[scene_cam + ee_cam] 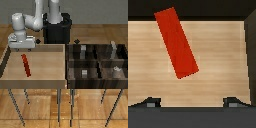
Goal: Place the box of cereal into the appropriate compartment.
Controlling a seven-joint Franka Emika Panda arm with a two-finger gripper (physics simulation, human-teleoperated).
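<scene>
The box of cereal [26,65] is a thin bright-red bar standing upright on the floor of the light wooden tray [50,75], toward the exterior view's left. My gripper [22,48] hangs above the tray's back corner on that side, a little behind the box and clear of it. In the wrist view the box of cereal [175,42] appears slanted on the wood. The gripper [192,103] is open, its two fingertips [150,103] spread wide with nothing between them. The compartment [120,54] is the dark bin's rear cell at the exterior view's right, holding a tall pale-grey block [114,48].
The dark four-cell bin [98,61] stands beside the tray on the exterior view's right. Small grey blocks [84,72] sit in its other cells. The tray's raised wall [250,55] shows at the wrist view's edge. The robot's black base [56,30] is behind both.
</scene>
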